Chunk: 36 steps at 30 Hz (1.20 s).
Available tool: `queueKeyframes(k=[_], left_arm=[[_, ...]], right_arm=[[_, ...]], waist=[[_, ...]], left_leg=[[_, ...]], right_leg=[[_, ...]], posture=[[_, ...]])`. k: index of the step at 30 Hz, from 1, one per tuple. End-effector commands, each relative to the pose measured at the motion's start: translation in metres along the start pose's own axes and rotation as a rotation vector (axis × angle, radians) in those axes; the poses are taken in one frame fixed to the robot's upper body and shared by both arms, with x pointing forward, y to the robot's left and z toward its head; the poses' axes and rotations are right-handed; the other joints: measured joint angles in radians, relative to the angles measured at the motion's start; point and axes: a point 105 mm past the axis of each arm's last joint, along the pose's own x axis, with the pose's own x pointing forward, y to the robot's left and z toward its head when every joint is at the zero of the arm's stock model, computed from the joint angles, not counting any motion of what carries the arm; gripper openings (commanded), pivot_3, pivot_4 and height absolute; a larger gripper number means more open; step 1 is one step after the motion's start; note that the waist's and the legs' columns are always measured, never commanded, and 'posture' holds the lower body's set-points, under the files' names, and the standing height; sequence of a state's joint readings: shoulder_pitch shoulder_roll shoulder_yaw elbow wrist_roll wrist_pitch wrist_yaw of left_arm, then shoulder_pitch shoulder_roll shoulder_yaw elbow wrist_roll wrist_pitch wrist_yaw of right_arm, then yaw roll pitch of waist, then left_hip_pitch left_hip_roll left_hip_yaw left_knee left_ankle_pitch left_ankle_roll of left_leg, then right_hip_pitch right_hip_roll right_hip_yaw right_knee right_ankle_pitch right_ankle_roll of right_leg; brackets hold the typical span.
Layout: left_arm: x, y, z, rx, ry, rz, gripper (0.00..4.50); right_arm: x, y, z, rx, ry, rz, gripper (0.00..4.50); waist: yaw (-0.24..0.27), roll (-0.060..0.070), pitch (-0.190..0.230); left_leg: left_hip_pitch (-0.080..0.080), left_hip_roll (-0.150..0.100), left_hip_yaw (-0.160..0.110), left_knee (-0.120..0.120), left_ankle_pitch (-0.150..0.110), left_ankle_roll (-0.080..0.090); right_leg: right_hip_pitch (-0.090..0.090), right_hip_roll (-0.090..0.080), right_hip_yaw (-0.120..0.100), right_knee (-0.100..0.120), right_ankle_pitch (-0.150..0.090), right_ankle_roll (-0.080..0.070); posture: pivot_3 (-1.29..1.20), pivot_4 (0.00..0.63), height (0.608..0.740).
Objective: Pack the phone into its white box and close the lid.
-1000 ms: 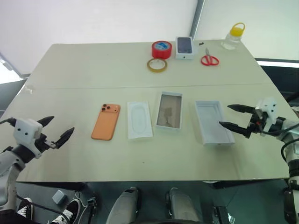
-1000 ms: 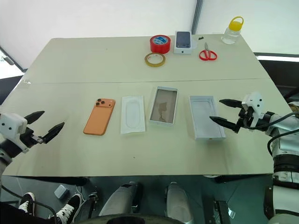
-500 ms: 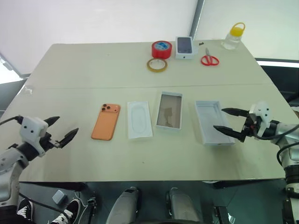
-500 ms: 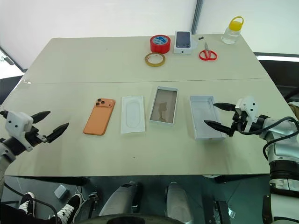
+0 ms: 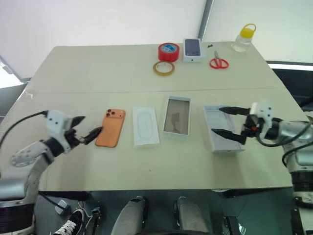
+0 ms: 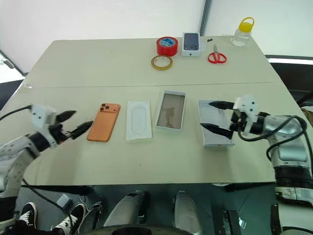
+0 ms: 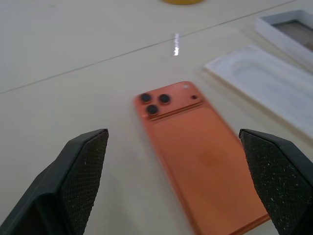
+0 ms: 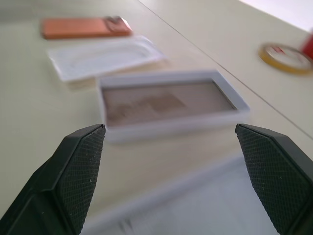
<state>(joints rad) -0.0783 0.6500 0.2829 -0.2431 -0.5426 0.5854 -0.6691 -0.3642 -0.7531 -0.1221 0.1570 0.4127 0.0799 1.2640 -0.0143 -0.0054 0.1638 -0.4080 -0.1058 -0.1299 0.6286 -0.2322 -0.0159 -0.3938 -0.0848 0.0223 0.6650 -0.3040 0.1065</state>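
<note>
A pale cream table point(image 5: 98, 68) stands before a white wall, with tape rolls and scissors along its far edge. The flat orange phone point(image 5: 111, 127) lies left of centre, not yet lifted; the shallow white cardboard box point(image 5: 222, 128) sits at right. The left gripper point(image 5: 84, 131) gapes beside the phone, the right gripper point(image 5: 229, 121) spread over the box. Next, I'd judge: grasp the phone's edges.

A: What is carried by the desk point(image 5: 98, 73)?
B: A row is laid across the middle: the phone point(image 5: 111, 128) at nine o'clock, a white insert point(image 5: 146, 126), a grey-lined tray point(image 5: 177, 115), the white box point(image 5: 223, 129) at three.
A: And at twelve?
B: Red tape point(image 5: 169, 51), yellow tape point(image 5: 164, 68), a printed box point(image 5: 193, 49), scissors point(image 5: 219, 62) and a bottle point(image 5: 244, 38) are seen.
</note>
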Motion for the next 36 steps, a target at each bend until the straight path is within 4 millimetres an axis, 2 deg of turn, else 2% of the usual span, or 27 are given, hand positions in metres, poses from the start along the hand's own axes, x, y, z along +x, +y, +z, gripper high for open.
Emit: queueKeyframes(k=[1, 4, 12, 18, 20, 28, 31, 34, 36], left_arm=[[0.026, -0.028, 0.001, -0.151, 0.034, -0.11, 4.5], [0.042, -0.043, -0.001, -0.244, 0.058, -0.159, 4.5], [0.057, -0.05, -0.016, -0.39, 0.139, -0.159, 4.5], [0.072, -0.062, -0.022, -0.666, 0.139, -0.227, 4.5], [0.074, -0.063, -0.028, -0.694, 0.173, -0.219, 4.5], [0.085, -0.073, -0.025, -0.803, 0.166, -0.274, 4.5], [0.088, -0.078, -0.031, -0.802, 0.193, -0.279, 3.72], [0.089, -0.079, -0.034, -0.805, 0.205, -0.278, 2.3], [0.09, -0.079, -0.034, -0.808, 0.201, -0.272, 2.3]], right_arm=[[0.023, 0.008, 0.02, -0.087, -0.023, 0.079, 4.46], [0.03, 0.006, 0.026, -0.102, -0.04, 0.083, 4.46], [0.037, 0.01, 0.028, -0.125, -0.042, 0.105, 4.46], [0.042, 0.007, 0.029, -0.131, -0.057, 0.088, 4.46], [0.043, 0.008, 0.029, -0.133, -0.06, 0.086, 4.46], [0.046, 0.009, 0.03, -0.143, -0.063, 0.083, 4.46], [0.048, 0.01, 0.03, -0.144, -0.068, 0.083, 4.5], [0.048, 0.011, 0.03, -0.145, -0.07, 0.083, 4.5], [0.048, 0.011, 0.031, -0.145, -0.072, 0.081, 4.5]], waist=[[0.002, 0.0, 0.0], [0.003, -0.001, 0.001], [0.001, -0.002, 0.001], [0.003, -0.002, 0.0], [0.001, -0.002, 0.0], [0.005, -0.001, 0.0], [0.005, -0.001, 0.0], [0.005, -0.002, 0.0], [0.004, -0.002, 0.0]], left_leg=[[0.0, 0.0, 0.0, 0.0, 0.0, 0.0], [0.0, 0.0, 0.0, 0.001, 0.0, 0.0], [0.0, 0.0, -0.001, 0.001, 0.001, -0.001], [0.0, 0.0, -0.001, 0.002, 0.001, -0.002], [0.0, 0.0, -0.001, 0.002, 0.001, -0.002], [0.0, -0.001, -0.001, 0.002, 0.003, -0.004], [0.0, -0.001, -0.001, 0.002, 0.004, -0.006], [0.0, -0.001, -0.001, 0.002, 0.004, -0.006], [0.0, -0.001, -0.001, 0.002, 0.004, -0.006]], right_leg=[[0.0, 0.0, 0.0, 0.0, 0.0, 0.0], [0.0, 0.0, 0.0, 0.0, 0.0, 0.0], [0.0, 0.001, 0.0, 0.001, 0.0, 0.0], [0.0, 0.001, 0.0, 0.001, 0.0, 0.0], [0.0, 0.001, -0.001, 0.001, 0.0, 0.0], [0.001, 0.001, -0.001, 0.001, 0.0, 0.0], [0.002, 0.001, -0.001, 0.0, 0.0, 0.0], [0.002, 0.001, -0.001, 0.0, 0.0, 0.0], [0.001, 0.001, -0.001, 0.0, 0.0, 0.0]], posture=[[0.0, 0.15, 0.74], [0.0, 0.15, 0.74], [0.0, 0.15, 0.74], [0.0, 0.15, 0.74], [0.0, 0.15, 0.74], [0.0, 0.15, 0.74], [0.0, 0.15, 0.74], [0.0, 0.15, 0.74], [0.0, 0.15, 0.74]])
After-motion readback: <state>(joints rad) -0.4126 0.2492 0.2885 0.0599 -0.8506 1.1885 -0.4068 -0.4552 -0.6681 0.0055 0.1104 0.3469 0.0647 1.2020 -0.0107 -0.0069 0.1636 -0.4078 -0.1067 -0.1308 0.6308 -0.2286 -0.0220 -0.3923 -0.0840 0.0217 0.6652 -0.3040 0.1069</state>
